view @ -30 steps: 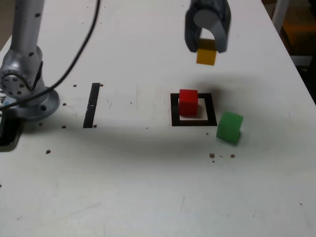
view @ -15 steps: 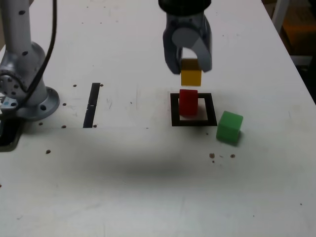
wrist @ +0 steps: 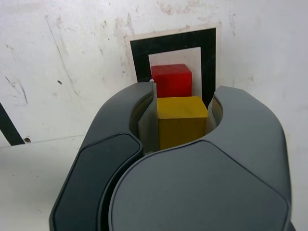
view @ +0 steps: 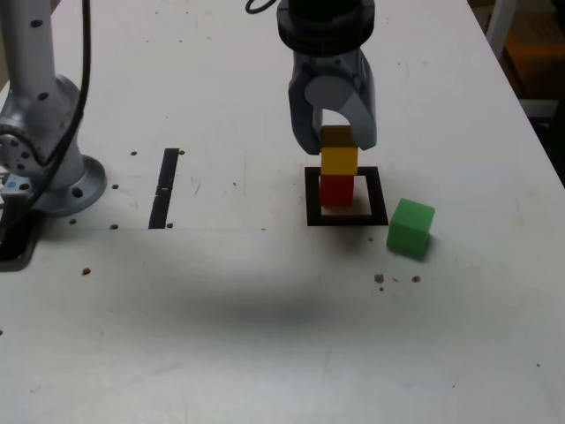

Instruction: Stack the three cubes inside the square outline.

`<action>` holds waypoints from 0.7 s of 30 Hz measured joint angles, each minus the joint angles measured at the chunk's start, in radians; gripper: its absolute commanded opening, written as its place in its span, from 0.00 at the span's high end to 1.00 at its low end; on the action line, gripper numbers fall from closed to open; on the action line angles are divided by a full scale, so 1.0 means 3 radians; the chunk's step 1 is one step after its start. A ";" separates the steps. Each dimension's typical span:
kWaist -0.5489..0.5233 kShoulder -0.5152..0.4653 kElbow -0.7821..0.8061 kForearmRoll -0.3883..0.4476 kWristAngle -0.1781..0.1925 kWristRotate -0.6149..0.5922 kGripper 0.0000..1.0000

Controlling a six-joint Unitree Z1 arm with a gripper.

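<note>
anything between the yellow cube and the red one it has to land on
Nothing visible. The tool holds the yellow cube directly over the red cube in the square outline; the green cube sits off to the exterior view's right.

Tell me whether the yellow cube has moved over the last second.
Yes. In the exterior view, the yellow cube, held in the tool, came down and leftward to sit just over the red cube inside the square outline.

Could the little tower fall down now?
Maybe. The gripper is shut on the yellow cube, which looks right on top of the red cube. In the wrist view the yellow cube does not line up exactly over the red one, so it could sit crooked or slip when the jaws open. The green cube sits right beside the square outline, so the gripper could bump the tower when picking it up.
</note>
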 measured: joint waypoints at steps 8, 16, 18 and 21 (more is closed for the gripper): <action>0.0000 0.0044 0.0006 0.0000 0.0066 0.0004 0.83; 0.0000 0.0098 0.0005 0.0000 0.0069 0.0028 0.83; 0.0000 0.0105 0.0005 -0.0004 0.0070 0.0028 0.83; 0.0000 0.0106 0.0005 -0.0012 0.0079 0.0028 0.82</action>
